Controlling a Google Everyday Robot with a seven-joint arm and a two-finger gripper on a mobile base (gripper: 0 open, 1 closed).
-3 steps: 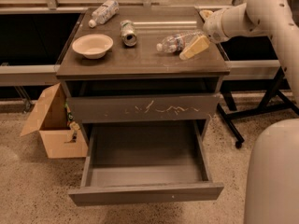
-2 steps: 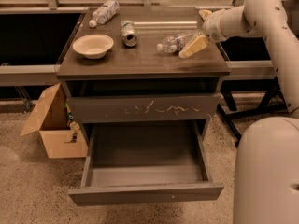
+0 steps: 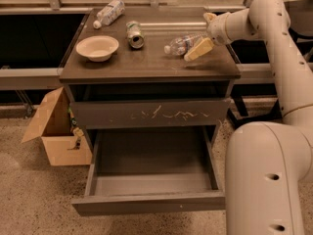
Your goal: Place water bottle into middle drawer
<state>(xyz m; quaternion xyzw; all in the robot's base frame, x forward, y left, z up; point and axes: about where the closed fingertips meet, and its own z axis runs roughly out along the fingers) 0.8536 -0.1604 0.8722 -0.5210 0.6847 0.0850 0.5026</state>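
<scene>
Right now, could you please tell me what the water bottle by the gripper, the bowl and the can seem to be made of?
The water bottle, lying by the gripper on the right, looks like clear thin plastic: see-through, ribbed. The bowl seems matte cream paper or fibre, uncertain. The can looks metal, with a dull shine.

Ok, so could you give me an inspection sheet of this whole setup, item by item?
Surface: dark cabinet top, four loose items on it.
Job's things: water bottle lying on its side, right; middle drawer pulled open, nothing seen inside.
Clutter: bowl, can on its side, second bottle back left.
Gripper: gripper open at the water bottle's right end.
Cables: nothing seen.
Surroundings: open cardboard box on speckled floor, left; scratched drawer front shut.
</scene>
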